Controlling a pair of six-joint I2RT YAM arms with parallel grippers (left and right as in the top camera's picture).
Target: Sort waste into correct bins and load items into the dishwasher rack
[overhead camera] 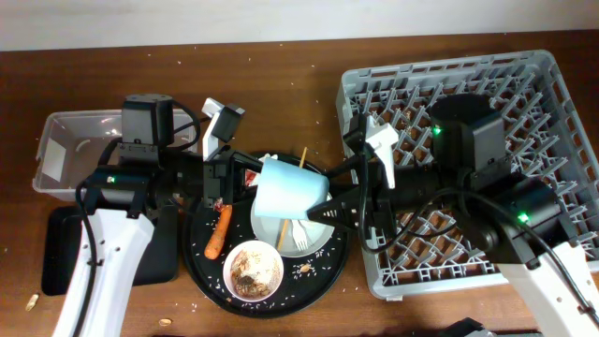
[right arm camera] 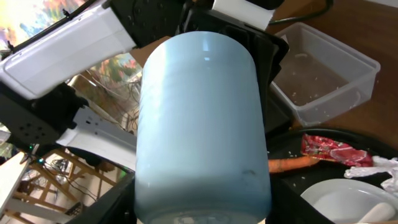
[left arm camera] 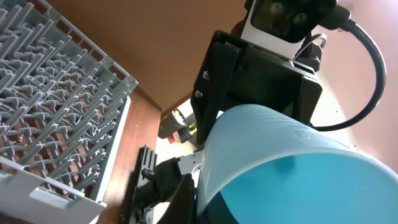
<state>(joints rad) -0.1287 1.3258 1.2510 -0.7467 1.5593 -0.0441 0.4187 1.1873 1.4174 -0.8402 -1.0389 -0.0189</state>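
Note:
The light blue cup (overhead camera: pixel 288 192) hangs on its side above the round black tray, between my two grippers. My left gripper (overhead camera: pixel 249 182) is at its left end; in the left wrist view a dark finger (left arm camera: pixel 205 208) presses against the cup's rim (left arm camera: pixel 298 162). My right gripper (overhead camera: pixel 324 208) holds the other end; in the right wrist view its fingers (right arm camera: pixel 202 214) sit against both sides of the cup (right arm camera: pixel 202 124). The grey dishwasher rack (overhead camera: pixel 552 94) is at the right. The clear tub (overhead camera: pixel 65 140) and shallow black tray (overhead camera: pixel 56 248) are at the left.
On the round black tray (overhead camera: pixel 201 276) lie the white plate (overhead camera: pixel 320 241) with the fork (overhead camera: pixel 301 234), a bowl of scraps (overhead camera: pixel 253 270), the carrot stick (overhead camera: pixel 219 231), the red wrapper (right arm camera: pixel 329 149) and tissue (right arm camera: pixel 385 169). A wooden stick (overhead camera: pixel 303 157) lies behind the cup.

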